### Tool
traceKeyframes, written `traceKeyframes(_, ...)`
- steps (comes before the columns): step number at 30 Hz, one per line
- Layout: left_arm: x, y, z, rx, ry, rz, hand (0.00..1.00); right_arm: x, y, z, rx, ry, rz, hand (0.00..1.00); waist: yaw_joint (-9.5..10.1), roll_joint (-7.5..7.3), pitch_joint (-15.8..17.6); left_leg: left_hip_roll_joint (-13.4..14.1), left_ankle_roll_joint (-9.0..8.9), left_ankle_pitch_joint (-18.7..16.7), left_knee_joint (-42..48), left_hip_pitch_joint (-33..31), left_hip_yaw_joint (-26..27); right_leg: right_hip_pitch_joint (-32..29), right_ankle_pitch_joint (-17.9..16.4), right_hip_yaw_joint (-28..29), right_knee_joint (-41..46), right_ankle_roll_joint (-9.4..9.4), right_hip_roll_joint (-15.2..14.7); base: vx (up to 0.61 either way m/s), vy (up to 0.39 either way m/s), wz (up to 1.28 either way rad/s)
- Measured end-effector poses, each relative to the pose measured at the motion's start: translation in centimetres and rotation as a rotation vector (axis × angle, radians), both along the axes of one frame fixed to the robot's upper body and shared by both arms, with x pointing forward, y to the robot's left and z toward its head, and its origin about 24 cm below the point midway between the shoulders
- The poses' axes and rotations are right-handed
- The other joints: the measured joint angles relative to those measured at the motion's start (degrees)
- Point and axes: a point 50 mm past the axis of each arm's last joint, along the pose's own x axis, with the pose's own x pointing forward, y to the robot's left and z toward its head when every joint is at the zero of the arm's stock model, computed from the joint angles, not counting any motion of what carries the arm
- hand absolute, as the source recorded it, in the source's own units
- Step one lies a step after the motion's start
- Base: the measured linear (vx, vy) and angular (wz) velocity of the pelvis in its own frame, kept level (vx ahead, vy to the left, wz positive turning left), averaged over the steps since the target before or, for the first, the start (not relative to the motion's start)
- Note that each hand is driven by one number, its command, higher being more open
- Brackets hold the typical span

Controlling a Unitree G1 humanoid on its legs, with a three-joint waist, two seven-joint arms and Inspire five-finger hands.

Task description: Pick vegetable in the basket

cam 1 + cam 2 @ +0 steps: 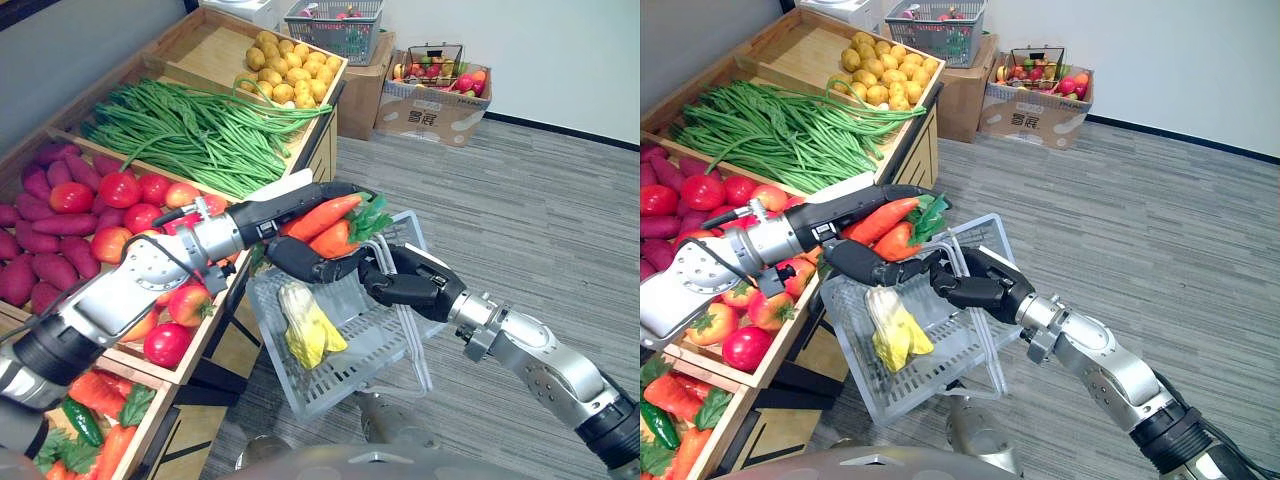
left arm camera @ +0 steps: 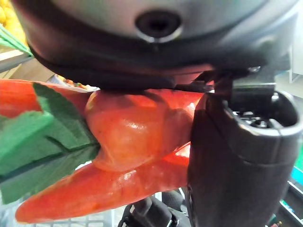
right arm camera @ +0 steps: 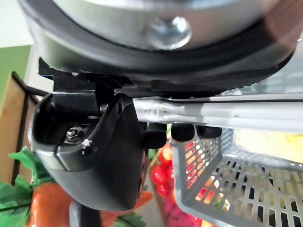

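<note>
My left hand [image 1: 305, 245] is shut on three orange carrots [image 1: 325, 222] with green tops, held just above the far rim of the grey plastic basket [image 1: 375, 345]. The carrots [image 2: 128, 151] press against the palm in the left wrist view. My right hand [image 1: 405, 280] is shut on the basket's metal handle [image 3: 213, 109], carrying the basket in front of the produce stand. A yellow vegetable [image 1: 308, 325] lies inside the basket.
The wooden produce stand holds green beans [image 1: 200, 130], tomatoes [image 1: 135, 200], purple sweet potatoes [image 1: 45, 230], potatoes [image 1: 290, 70] and, lower down, carrots and peppers [image 1: 90, 410]. At the far wall stand a wire basket [image 1: 335, 25] and a cardboard box of fruit [image 1: 435, 95].
</note>
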Motion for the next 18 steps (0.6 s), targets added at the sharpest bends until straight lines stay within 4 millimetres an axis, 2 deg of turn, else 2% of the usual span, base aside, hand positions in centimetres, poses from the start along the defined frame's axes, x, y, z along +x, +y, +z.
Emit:
traceKeyframes(7, -0.1, 1.5, 2.8, -0.057, -0.111, 0.052, 0.00, -0.4, -1.2, -1.1, -0.018, 0.048, -0.051, 0.00, 0.79, 0.04, 0.00, -0.90, 0.41, 1.28, -1.53, -0.58, -3.44, 0.96, -0.17, -3.38, 0.00, -0.18, -1.48, 0.07, 0.044, 0.28)
traceKeyframes(12, -0.4, 2.3, 5.6, -0.126, -0.249, 0.096, 0.00, -0.9, -2.5, -2.6, 0.034, 0.090, -0.181, 0.00, 1.78, 0.06, -0.05, -1.10, 0.36, 1.99, -1.98, -1.87, -5.97, 1.08, -0.46, -5.80, -0.01, -0.66, -2.24, 0.08, 0.033, 0.25)
traceKeyframes(15, -0.6, 2.2, 5.9, -0.132, -0.261, 0.086, 0.00, -0.9, -2.7, -2.5, 0.047, 0.084, -0.204, 0.00, 1.65, 0.06, -0.08, -1.14, 0.38, 2.01, -1.89, -2.00, -6.16, 1.09, -0.46, -5.95, -0.01, -0.66, -2.33, 0.07, 0.045, 0.03)
traceKeyframes(18, -1.8, 1.7, 5.0, -0.123, -0.192, 0.022, 0.00, -0.7, -2.8, -2.4, 0.061, 0.073, -0.216, 0.00, 1.18, 0.17, -0.16, -1.17, 0.38, 2.01, -1.90, -2.00, -6.18, 1.08, -0.46, -6.00, -0.05, -0.66, -2.38, 0.08, 0.052, 0.00)
